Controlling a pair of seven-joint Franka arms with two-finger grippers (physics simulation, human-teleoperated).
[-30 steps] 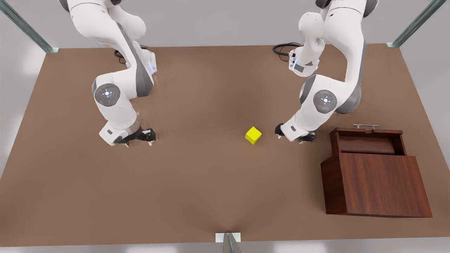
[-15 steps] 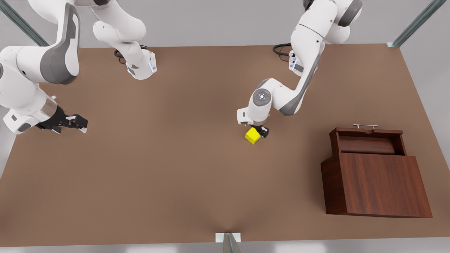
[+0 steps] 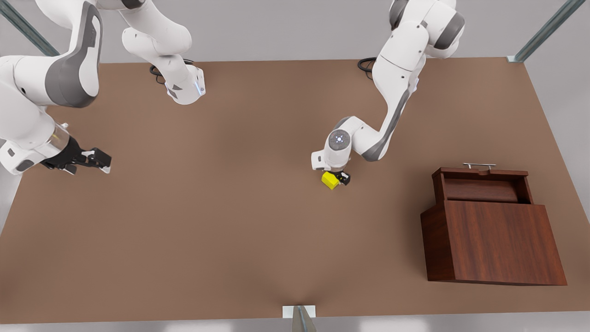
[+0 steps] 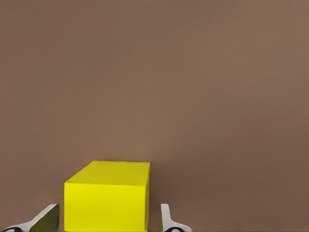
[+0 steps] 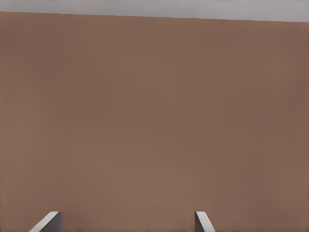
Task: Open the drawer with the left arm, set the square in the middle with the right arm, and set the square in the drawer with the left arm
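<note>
The square (image 3: pixel 329 180), a small bright yellow cube with plain faces, sits mid-table between the left gripper's (image 3: pixel 335 179) spread fingers (image 4: pixel 166 220), which flank it without visible contact; the right gripper (image 3: pixel 102 161) waits wide open, empty, near the front view's left edge

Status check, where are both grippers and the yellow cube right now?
Left gripper low at mid-table, jaws open around the yellow cube. Right gripper open, waiting at the front view's left. Drawer open, path clear.
</note>
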